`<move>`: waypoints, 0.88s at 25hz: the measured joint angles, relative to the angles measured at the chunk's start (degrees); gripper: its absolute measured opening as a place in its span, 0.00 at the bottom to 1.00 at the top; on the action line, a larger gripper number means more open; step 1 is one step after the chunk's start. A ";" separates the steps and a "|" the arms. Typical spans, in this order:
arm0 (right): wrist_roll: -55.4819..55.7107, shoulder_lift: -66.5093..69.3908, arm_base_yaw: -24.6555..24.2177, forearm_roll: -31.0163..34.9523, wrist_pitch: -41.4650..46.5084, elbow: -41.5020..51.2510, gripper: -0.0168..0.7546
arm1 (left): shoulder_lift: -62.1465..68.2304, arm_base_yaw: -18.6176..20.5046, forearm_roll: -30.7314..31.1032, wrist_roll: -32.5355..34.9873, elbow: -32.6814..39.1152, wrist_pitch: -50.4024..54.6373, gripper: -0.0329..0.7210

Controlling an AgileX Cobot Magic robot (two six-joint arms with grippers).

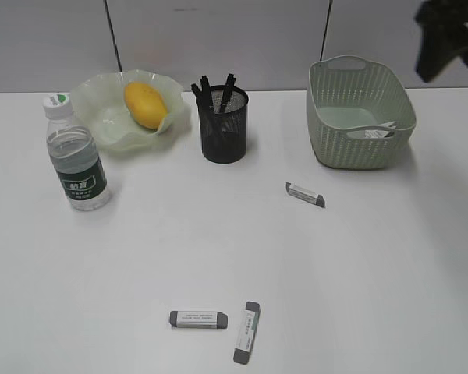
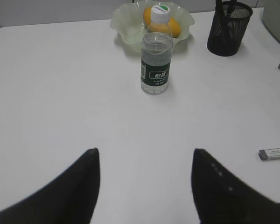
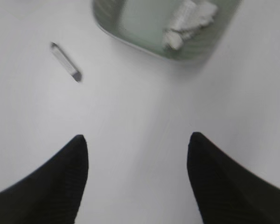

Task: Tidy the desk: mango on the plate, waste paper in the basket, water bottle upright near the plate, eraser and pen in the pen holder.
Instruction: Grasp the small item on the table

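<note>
On the plain white flat desk (image 1: 390,280) lie three small grey-and-white rectangular erasers (image 1: 198,319). There is one smooth yellow-orange oval mango (image 1: 146,104), one pale green translucent wavy-rimmed plate (image 1: 101,117), one clear plastic water bottle (image 1: 76,156) with a dark green label, one black wire-mesh pen holder (image 1: 224,128) holding several dark pens (image 1: 207,92), one pale green woven-pattern basket (image 1: 359,113), and one crumpled white waste paper (image 3: 189,21).

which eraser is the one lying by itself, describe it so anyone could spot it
Start at the pale green woven basket at the back right of the white desk. Just in front of it and to its left lies a small white eraser with grey ends, set at a slant. Unlike the two erasers close together at the near edge, it lies alone, between basket and black pen holder.
</note>
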 joint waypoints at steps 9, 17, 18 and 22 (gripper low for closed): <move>0.82 -21.48 -7.91 0.31 0.05 17.61 0.71 | 0.00 0.00 -0.04 0.00 0.00 0.00 0.66; 3.65 -45.10 -7.91 0.81 -1.66 34.45 0.71 | 2.88 0.00 -1.12 0.00 -0.18 -0.10 0.64; 3.95 -48.41 -7.91 1.16 -2.84 37.03 0.71 | 4.79 0.00 -1.67 0.15 -0.71 -0.10 0.64; 4.47 -60.72 -7.91 2.95 -6.53 47.02 0.71 | 13.88 -1.63 -3.92 5.44 -3.70 -1.93 0.64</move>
